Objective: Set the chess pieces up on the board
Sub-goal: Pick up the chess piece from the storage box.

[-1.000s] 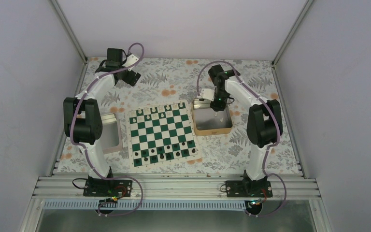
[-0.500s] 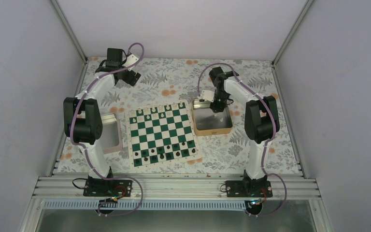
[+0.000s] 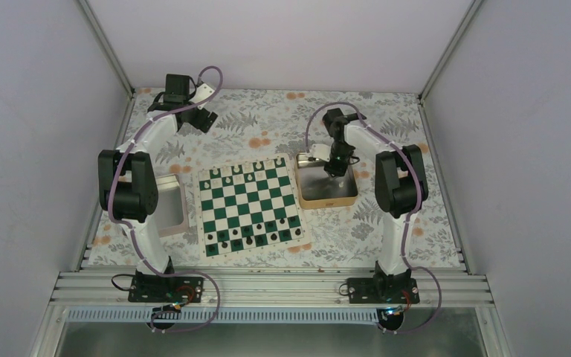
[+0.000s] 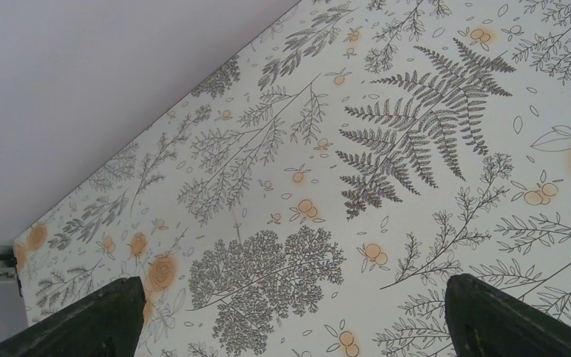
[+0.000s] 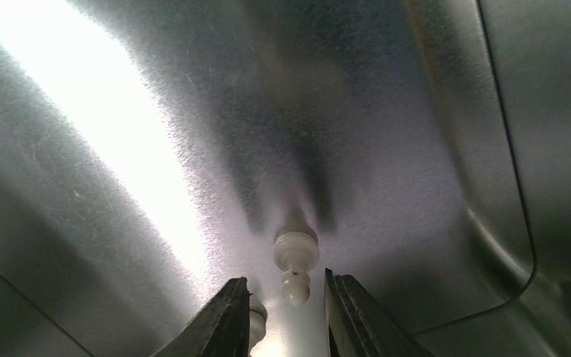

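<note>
**A:** Where is the right end effector [image 3: 334,166]?

**B:** Down inside the tan rectangular metal tin [image 3: 328,201]. The tin sits on the fern-patterned counter [image 3: 268,126], just beside the right edge of the green-and-white checked chessboard [image 3: 249,202].

**A:** Is it gripping anything?

**B:** Its jaws stand narrow, one on each side of a small cream chess piece [image 5: 296,256] lying on the tin's shiny floor. A sliver of gap shows on both sides, so they straddle it without pinching. A second cream piece [image 5: 257,315] peeks out from behind one finger.

**A:** And the left end effector [image 4: 290,327]?

**B:** Spread wide and holding nothing, over the counter's fern print near the far left corner, well apart from the chessboard.

**A:** What's on the chessboard?

**B:** Cream pieces [image 3: 242,170] along the far edge, dark pieces [image 3: 256,236] along the near edge. A grey square tray [image 3: 172,208] lies just left of it, partly hidden by the left arm.
</note>
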